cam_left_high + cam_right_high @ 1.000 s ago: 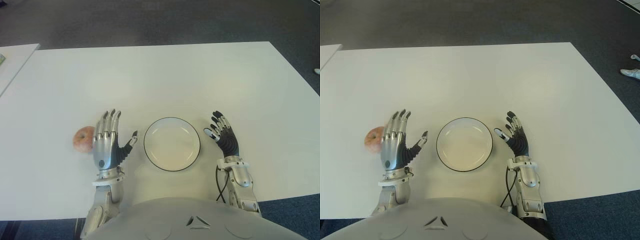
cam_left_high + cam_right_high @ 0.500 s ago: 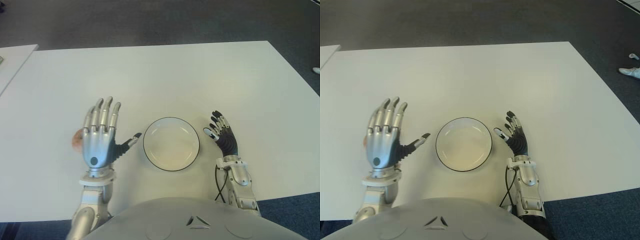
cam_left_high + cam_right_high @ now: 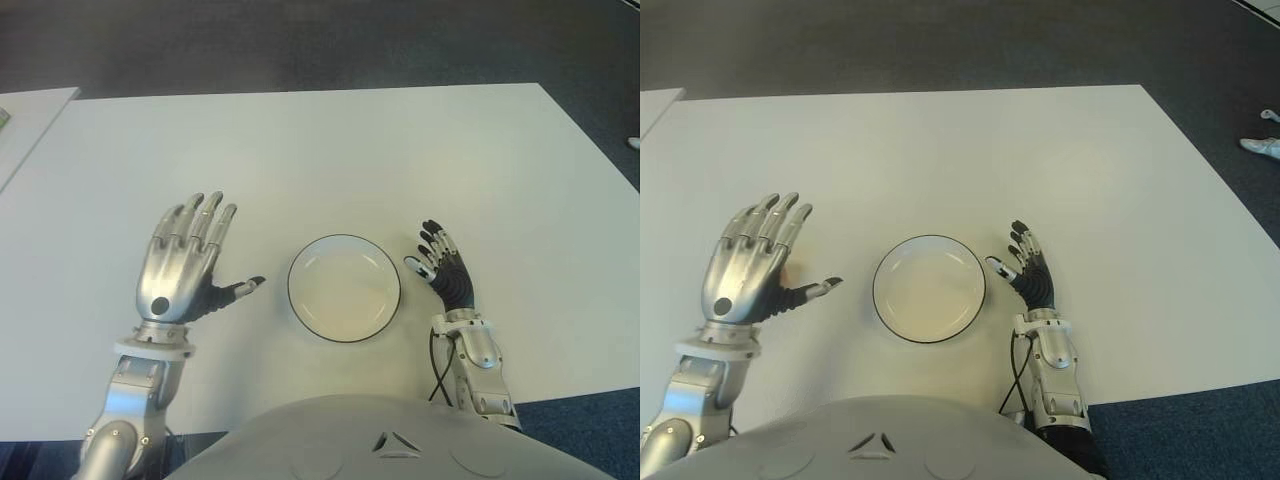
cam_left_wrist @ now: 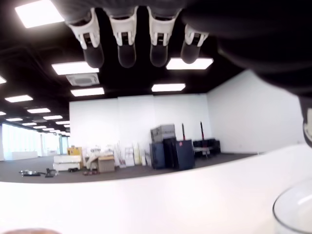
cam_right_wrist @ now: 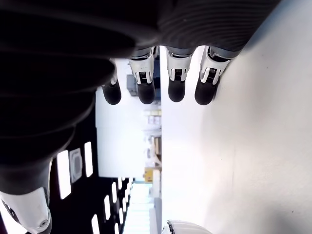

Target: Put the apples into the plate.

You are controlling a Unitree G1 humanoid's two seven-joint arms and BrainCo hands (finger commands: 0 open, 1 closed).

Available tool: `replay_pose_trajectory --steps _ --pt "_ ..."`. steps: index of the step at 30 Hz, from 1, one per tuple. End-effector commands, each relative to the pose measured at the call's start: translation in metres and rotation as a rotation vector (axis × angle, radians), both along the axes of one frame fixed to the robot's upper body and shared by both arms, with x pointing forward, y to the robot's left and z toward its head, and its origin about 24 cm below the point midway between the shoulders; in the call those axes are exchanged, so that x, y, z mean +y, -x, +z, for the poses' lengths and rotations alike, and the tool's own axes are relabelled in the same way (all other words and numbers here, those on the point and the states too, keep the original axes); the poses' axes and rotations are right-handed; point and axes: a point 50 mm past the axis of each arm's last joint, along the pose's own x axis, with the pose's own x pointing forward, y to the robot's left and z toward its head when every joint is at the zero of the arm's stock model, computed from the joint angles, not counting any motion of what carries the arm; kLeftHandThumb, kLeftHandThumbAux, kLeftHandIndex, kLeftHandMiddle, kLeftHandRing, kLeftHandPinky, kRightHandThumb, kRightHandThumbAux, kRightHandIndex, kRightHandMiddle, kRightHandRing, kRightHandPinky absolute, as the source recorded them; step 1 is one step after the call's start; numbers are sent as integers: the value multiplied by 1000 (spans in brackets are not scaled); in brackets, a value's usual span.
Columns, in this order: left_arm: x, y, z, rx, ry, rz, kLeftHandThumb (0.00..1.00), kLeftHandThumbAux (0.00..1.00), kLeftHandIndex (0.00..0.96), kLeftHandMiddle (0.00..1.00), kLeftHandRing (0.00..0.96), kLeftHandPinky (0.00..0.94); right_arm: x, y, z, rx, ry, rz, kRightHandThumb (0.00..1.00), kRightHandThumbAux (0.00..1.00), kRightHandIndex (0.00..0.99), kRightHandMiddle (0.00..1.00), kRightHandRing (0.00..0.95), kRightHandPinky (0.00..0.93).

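left eye view: nearest the robot, the right hand (image 3: 441,268) showed just right of the plate (image 3: 344,288), fingers loosely spread, holding nothing. the left hand (image 3: 185,268) hovered raised to the plate's left, palm down, fingers fanned apart and empty. the apple (image 3: 787,275) lay almost wholly hidden beneath that palm; only a pink sliver peeked out in the right eye view. so the left hand was plainly nearer, and the fruit lay below its fingers, on the table (image 3: 320,160).

Plate (image 3: 344,288) between hands — table (image 3: 330,160) beyond bare.
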Motion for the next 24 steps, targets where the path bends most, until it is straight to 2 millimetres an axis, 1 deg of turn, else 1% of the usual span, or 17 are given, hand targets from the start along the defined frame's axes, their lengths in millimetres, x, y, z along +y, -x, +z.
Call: replay_pose_trajectory --steps 1,4,8,11,17,20,24 --pt "15 2 4 62 -83 32 113 307 36 25 0 0 -2 4 -8 33 -1 -12 113 679 39 5 0 4" --pt "18 1 6 71 -112 51 115 297 43 35 0 14 -3 5 -8 24 -2 -13 119 673 46 9 0 13" --pt "25 -2 5 85 -155 92 147 289 85 66 36 67 -3 6 -5 6 -1 -9 138 668 53 11 0 22" --pt "28 -4 3 91 -162 114 182 294 129 98 71 110 -4 6 -5 1 2 -6 145 666 49 7 0 10" --pt "40 -8 -8 107 -150 163 215 298 175 135 111 140 -9 6 -3 -8 20 -10 150 673 51 11 0 15" --pt "48 -9 -13 143 -137 207 231 298 191 152 125 143 -15 5 -6 -5 19 -20 153 679 55 19 0 20" --pt "50 -9 -16 170 -126 236 247 296 204 165 133 138 -17 5 -7 -6 9 -35 162 681 60 25 0 31"
